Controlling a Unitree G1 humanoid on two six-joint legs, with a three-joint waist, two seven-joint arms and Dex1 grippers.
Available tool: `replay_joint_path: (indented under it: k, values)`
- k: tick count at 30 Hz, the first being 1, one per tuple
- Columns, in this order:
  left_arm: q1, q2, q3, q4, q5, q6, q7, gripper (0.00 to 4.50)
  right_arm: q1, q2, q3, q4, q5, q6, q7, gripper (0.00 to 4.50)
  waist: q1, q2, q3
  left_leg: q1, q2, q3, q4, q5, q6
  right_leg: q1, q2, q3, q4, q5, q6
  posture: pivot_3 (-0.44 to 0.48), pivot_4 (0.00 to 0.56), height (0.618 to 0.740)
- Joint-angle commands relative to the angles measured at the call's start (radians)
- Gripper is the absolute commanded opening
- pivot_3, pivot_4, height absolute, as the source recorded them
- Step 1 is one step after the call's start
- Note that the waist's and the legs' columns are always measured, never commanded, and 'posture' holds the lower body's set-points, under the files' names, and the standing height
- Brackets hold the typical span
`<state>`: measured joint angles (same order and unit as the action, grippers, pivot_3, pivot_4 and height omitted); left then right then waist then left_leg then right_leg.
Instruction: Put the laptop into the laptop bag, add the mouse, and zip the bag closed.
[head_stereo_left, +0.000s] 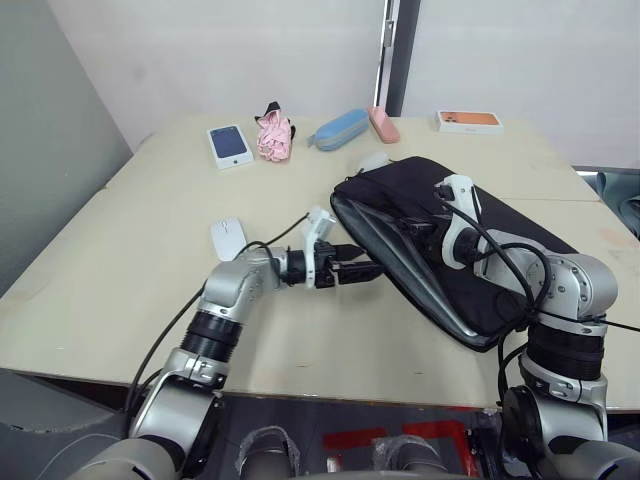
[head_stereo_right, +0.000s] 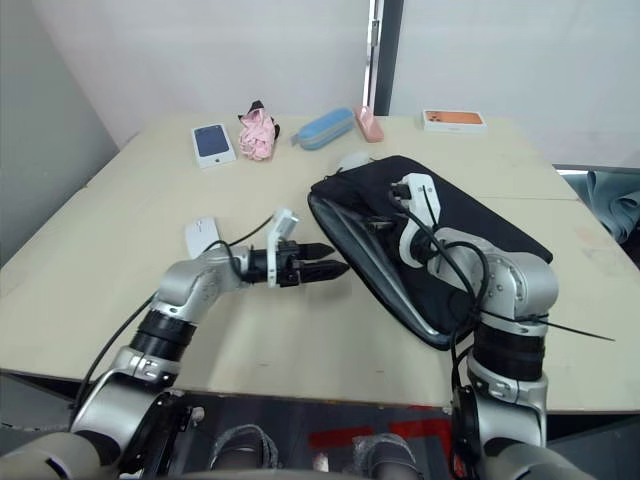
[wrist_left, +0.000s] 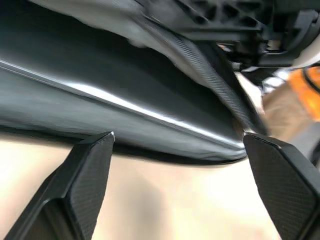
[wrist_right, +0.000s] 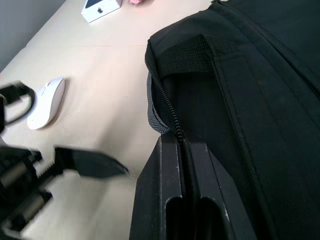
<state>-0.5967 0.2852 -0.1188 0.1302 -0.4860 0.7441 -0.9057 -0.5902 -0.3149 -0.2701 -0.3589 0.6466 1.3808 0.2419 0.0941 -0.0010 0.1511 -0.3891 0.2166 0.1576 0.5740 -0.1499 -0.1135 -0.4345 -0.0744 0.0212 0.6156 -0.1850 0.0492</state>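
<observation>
Two grippers working the bag's open edge. Left gripper is level over the table, fingers spread wide in its wrist view, nothing between them, tips just short of the bag. The wrist view looks straight at the shiny grey lining inside the open mouth of the bag with the zip track curving above it.

Right gripper sits on top of the bag, fingers pressed together on the zipper line partway along the open side; it appears to pinch the zip, but I can't tell whether it has the pull itself.

Bag lies diagonally on the right half of the table, its near corner just short of the front edge, left long side gaping with grey lining showing.

Mouse is on the bare table just beyond the left arm, well apart from the bag, not in it.

Far side, left to right: white phone box, pink crumpled thing, blue case, small pink case, and a box with an orange top at the back right. A white rounded object peeks out just behind the bag.
</observation>
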Motion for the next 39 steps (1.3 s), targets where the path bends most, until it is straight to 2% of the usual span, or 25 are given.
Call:
replay_joint_path:
  k: [1, 4, 5, 8, 12, 16, 19, 21, 23, 27, 30, 32, 36, 39]
  values:
    - [0.08, 0.092, 0.136, -0.145, 0.01, -0.057, 0.075, 4.38, 0.03, -0.121, 0.15, -0.005, -0.039, -0.154, 0.149, 0.0, -0.004, 0.0, 0.0, 0.0, 0.0, 0.0, 0.0, 0.0, 0.0, 0.0, 0.0, 0.0, -0.001, 0.0, 0.0, 0.0, 0.15, 0.74]
    - [0.182, 0.181, 0.189, -0.244, -0.008, -0.027, 0.082, 4.38, 0.079, -0.223, 0.27, 0.013, -0.106, -0.343, 0.296, 0.0, -0.002, 0.0, 0.0, 0.0, 0.001, -0.001, -0.001, 0.0, -0.001, 0.0, 0.0, -0.001, -0.001, -0.001, -0.001, 0.0, 0.15, 0.74]
    - [0.208, 0.205, 0.211, -0.272, -0.023, -0.005, 0.087, 4.42, 0.096, -0.247, 0.296, 0.019, -0.123, -0.398, 0.335, 0.62, -0.001, 0.0, 0.0, 0.0, 0.001, -0.001, -0.001, -0.001, -0.001, 0.0, 0.0, -0.001, -0.001, -0.001, -0.001, 0.0, 0.15, 0.74]
    - [0.259, 0.26, 0.266, -0.324, -0.051, 0.041, 0.107, 4.42, 0.119, -0.277, 0.315, 0.031, -0.128, -0.494, 0.42, 1.61, 0.003, 0.0, 0.0, -0.001, 0.001, -0.001, -0.001, -0.001, 0.0, 0.0, 0.0, -0.002, -0.001, -0.001, -0.001, 0.0, 0.15, 0.74]
    - [0.328, 0.327, 0.364, -0.383, -0.09, 0.091, 0.141, 4.42, 0.137, -0.311, 0.274, 0.018, -0.087, -0.556, 0.525, 3.0, -0.003, 0.0, 0.0, 0.0, 0.001, -0.001, 0.002, -0.003, 0.004, 0.0, 0.0, -0.001, 0.002, -0.001, -0.001, 0.0, 0.15, 0.74]
    - [0.393, 0.388, 0.496, -0.409, -0.073, 0.066, 0.2, 4.42, 0.151, -0.418, 0.223, 0.079, -0.134, -0.688, 0.622, 4.32, -0.004, 0.0, 0.0, 0.001, 0.001, -0.001, 0.003, -0.003, 0.005, 0.0, 0.0, 0.0, 0.003, -0.001, -0.002, 0.0, 0.15, 0.74]
    - [0.459, 0.482, 0.561, -0.33, 0.039, -0.087, 0.2, 4.42, 0.172, -0.545, 0.174, 0.236, -0.235, -0.898, 0.713, 4.32, -0.003, -0.001, 0.0, 0.001, 0.001, -0.001, 0.003, -0.003, 0.006, 0.001, 0.0, -0.001, 0.003, -0.001, -0.002, 0.0, 0.15, 0.74]
    - [0.474, 0.53, 0.585, -0.259, 0.06, -0.159, 0.164, 4.42, 0.168, -0.591, 0.146, 0.325, -0.26, -0.978, 0.747, 4.32, -0.004, -0.001, 0.0, 0.0, 0.001, -0.001, 0.004, -0.004, 0.007, 0.0, 0.0, -0.001, 0.002, -0.001, -0.002, 0.0, 0.15, 0.74]
    - [0.448, 0.571, 0.621, -0.15, 0.03, -0.186, 0.103, 4.42, 0.158, -0.629, 0.114, 0.416, -0.273, -1.041, 0.777, 4.32, -0.003, -0.001, 0.0, 0.0, 0.001, -0.001, 0.004, -0.003, 0.008, 0.001, 0.0, -0.001, 0.002, -0.001, -0.002, 0.0, 0.15, 0.74]
    - [0.357, 0.683, 0.618, 0.154, 0.083, -0.317, 0.012, 4.42, 0.12, -0.715, 0.026, 0.667, -0.296, -1.152, 0.815, 4.32, -0.002, -0.001, 0.0, 0.0, 0.001, -0.001, 0.007, -0.003, 0.01, 0.0, 0.0, 0.0, 0.005, -0.001, -0.002, 0.0, 0.15, 0.74]
    - [0.246, 0.717, 0.593, 0.371, 0.112, -0.417, 0.0, 4.42, 0.156, -0.77, 0.025, 0.809, -0.351, -1.26, 0.844, 4.32, 0.002, -0.002, -0.001, -0.001, 0.0, 0.0, 0.008, -0.003, 0.012, 0.0, -0.001, 0.0, 0.005, -0.001, -0.002, 0.0, 0.15, 0.74]
    - [0.205, 0.735, 0.565, 0.482, 0.126, -0.458, -0.062, 4.42, 0.16, -0.787, 0.028, 0.882, -0.383, -1.325, 0.849, 4.32, 0.0, -0.004, -0.003, 0.0, 0.0, 0.0, 0.009, -0.003, 0.013, 0.001, -0.001, 0.0, 0.005, -0.001, -0.003, 0.0, 0.15, 0.74]
    - [0.135, 0.754, 0.509, 0.614, 0.176, -0.538, -0.105, 4.42, 0.129, -0.793, 0.034, 1.004, -0.416, -1.388, 0.848, 4.32, -0.007, -0.005, -0.003, 0.0, 0.0, 0.001, 0.01, -0.001, 0.016, 0.0, -0.001, 0.001, 0.007, -0.001, -0.003, 0.0, 0.15, 0.74]
    - [0.105, 0.752, 0.488, 0.655, 0.188, -0.559, -0.123, 4.42, 0.124, -0.789, 0.048, 1.033, -0.445, -1.442, 0.845, 4.32, -0.008, -0.005, -0.003, 0.0, 0.001, 0.001, 0.012, -0.001, 0.015, 0.0, -0.001, 0.001, 0.008, 0.0, -0.004, 0.0, 0.15, 0.74]
